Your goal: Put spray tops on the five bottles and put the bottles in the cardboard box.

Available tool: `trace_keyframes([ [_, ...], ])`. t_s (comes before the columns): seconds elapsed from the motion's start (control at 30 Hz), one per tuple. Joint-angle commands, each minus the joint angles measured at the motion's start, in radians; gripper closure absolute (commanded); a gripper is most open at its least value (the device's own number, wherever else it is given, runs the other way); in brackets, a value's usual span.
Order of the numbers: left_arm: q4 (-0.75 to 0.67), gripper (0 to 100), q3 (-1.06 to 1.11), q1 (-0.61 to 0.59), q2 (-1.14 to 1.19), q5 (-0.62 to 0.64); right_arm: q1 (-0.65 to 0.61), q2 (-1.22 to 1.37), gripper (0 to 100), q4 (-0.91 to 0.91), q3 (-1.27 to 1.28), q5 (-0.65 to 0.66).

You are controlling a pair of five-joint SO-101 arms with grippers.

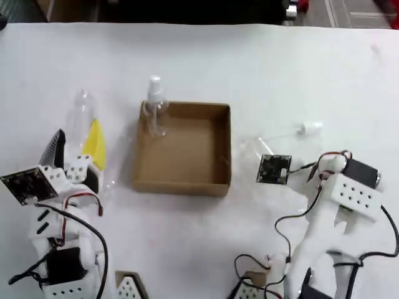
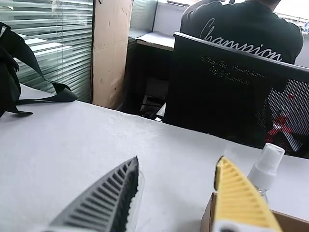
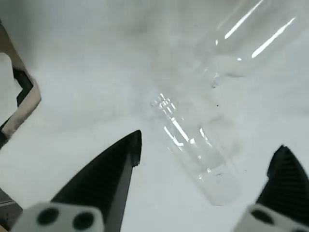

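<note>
Right gripper [image 3: 211,140] open wide, straddling a bare bottle [image 3: 203,159] flat on the bench [image 3: 72,72], long axis slanting away between jaws; nearer than left gripper [image 1: 75,146], also open beside box [image 1: 181,185]

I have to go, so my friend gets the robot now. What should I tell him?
Left claw: open, holding nothing, beside the cardboard box. A bare bottle sits on the table just past it.
Right claw: open, over a lying bottle on the table, not gripping it.
A loose spray top lies on the table on the box's other side.
Done: one topped bottle stands in a far corner of the box.
Left: put tops on the other bottles, then put them in the box.
</note>
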Motion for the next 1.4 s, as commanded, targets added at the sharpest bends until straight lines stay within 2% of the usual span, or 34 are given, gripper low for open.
trace_keyframes([
  [0.0, -0.023, 76, -0.006, 0.010, -0.007, 0.003, 0.012, 0.022, 61.7, -0.065, 0.014, 0.018],
  [0.1, -0.025, 76, -0.006, 0.010, -0.007, 0.003, 0.013, 0.045, 61.6, -0.160, 0.078, 0.063],
  [0.37, -0.028, 76, -0.006, 0.010, -0.007, 0.003, 0.159, 0.039, 61.6, -0.387, 0.218, 0.224],
  [0.77, -0.028, 76, -0.006, 0.010, -0.007, 0.003, 0.096, 0.042, 61.8, -0.651, 0.420, 0.212],
  [1.03, -0.028, 76, -0.006, 0.010, -0.007, 0.003, 0.051, 0.045, 62.1, -0.661, 0.433, 0.140],
  [1.1, -0.028, 76, -0.006, 0.010, -0.007, 0.003, 0.022, 0.045, 64.9, -0.664, 0.437, 0.089],
  [1.2, -0.028, 76, -0.006, 0.010, -0.007, 0.003, -0.005, 0.045, 76.1, -0.664, 0.437, 0.038],
  [1.3, -0.026, 76, -0.006, 0.010, -0.007, 0.003, -0.007, 0.044, 88.3, -0.667, 0.434, 0.025],
  [1.37, -0.026, 76, -0.006, 0.010, -0.007, 0.003, -0.001, 0.042, 90.9, -0.693, 0.434, 0.023],
])
